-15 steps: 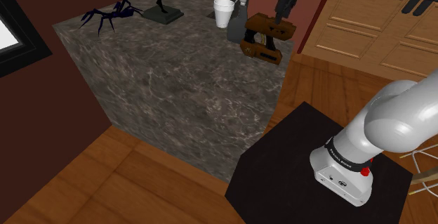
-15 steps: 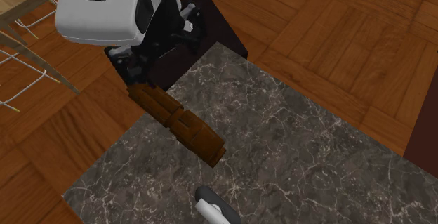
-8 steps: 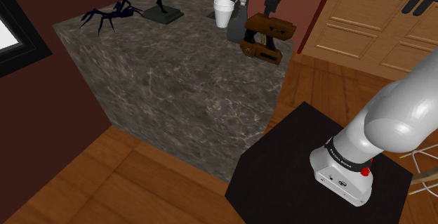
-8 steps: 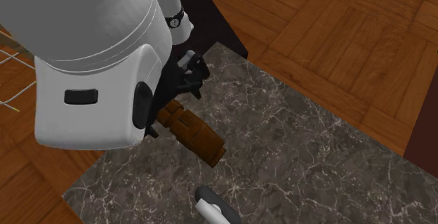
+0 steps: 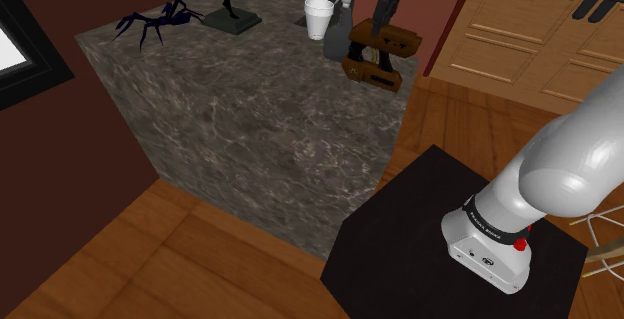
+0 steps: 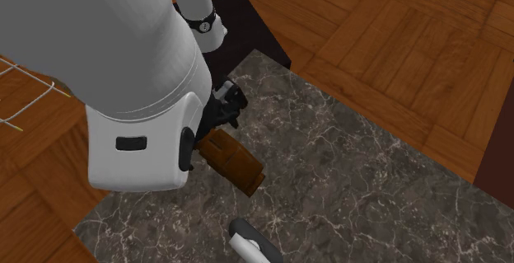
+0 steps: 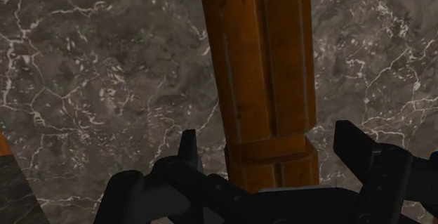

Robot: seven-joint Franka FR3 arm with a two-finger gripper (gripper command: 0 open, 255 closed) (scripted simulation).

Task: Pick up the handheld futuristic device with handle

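The fingers (image 7: pixel 354 152) stand spread, one on either side of the orange-brown device (image 7: pixel 263 61), with a gap showing at each flank. Taking the fingers' own line as 9-to-3, the device's long axis runs 6-to-12, square across it, on the marbled tabletop (image 7: pixel 105 82). In the shoulder view the device sits at 11 o'clock from the stand (image 5: pixel 420 227), near the tabletop's near right corner.

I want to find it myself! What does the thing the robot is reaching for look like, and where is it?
Find the big dark stone-patterned counter and go to its corner nearest the wooden doors. Under the black gripper sits the device, beside a grey spray bottle and a white cup. It is the only brown, blocky thing there.
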